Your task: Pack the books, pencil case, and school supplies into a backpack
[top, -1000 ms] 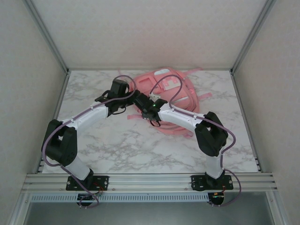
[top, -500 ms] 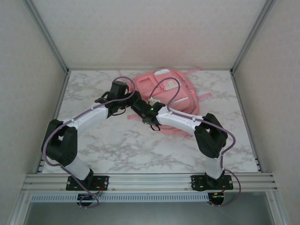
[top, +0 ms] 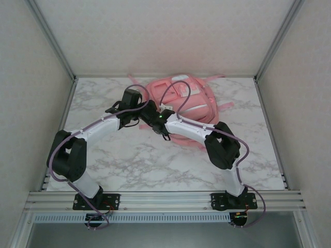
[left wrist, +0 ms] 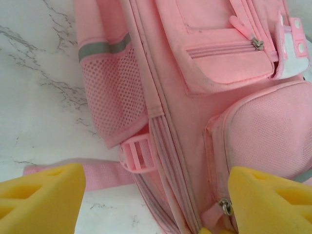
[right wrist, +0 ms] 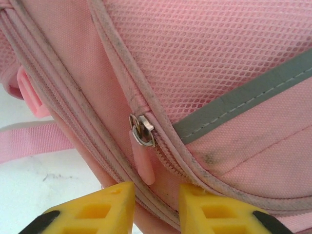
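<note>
The pink backpack (top: 182, 99) lies at the back middle of the marble table, front pockets up. My left gripper (top: 140, 107) is at its left edge, open wide; in the left wrist view its yellow fingers (left wrist: 41, 197) straddle the main zip seam (left wrist: 165, 161) and a pink buckle (left wrist: 137, 153). My right gripper (top: 154, 118) meets it there, open by a narrow gap (right wrist: 156, 204). A metal zip slider (right wrist: 141, 129) with a pink pull tab (right wrist: 145, 168) hangs just above that gap. The books, pencil case and school supplies are out of view.
A pink strap (left wrist: 105, 174) lies flat on the marble table (top: 134, 160) left of the backpack. Enclosure walls with aluminium posts (top: 51, 39) stand close on three sides. Both arms meet at the left edge of the backpack.
My right gripper has turned slightly, staying beside the left one. The backpack's shape has shifted slightly. The left arm has stayed still.
</note>
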